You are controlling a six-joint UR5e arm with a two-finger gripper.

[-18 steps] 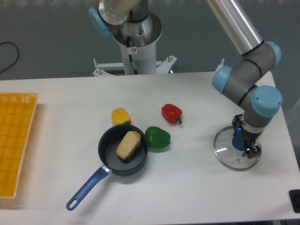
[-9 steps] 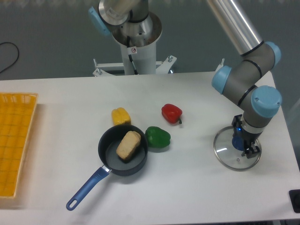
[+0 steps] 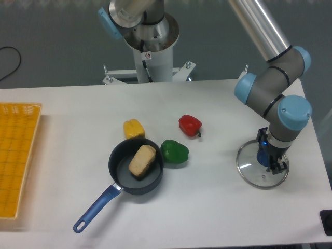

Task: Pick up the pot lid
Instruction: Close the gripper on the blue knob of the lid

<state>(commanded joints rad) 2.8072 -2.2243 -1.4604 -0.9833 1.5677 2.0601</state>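
Just below my gripper (image 3: 272, 152), the pot lid (image 3: 251, 169) lies flat, its blue knob (image 3: 263, 157) near my fingertips; whether they grip it or stand apart, I cannot tell. A shallow, off-centre pinch could let the knob slip and the lid tip.

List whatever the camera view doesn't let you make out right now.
Camera view:
- Whether the gripper grips the lid's blue knob: the fingers partly cover it.
- The arm's base: cut off by the top edge.
- The yellow crate's far side: cut off by the left edge.
- The black object: cut off by the right edge.
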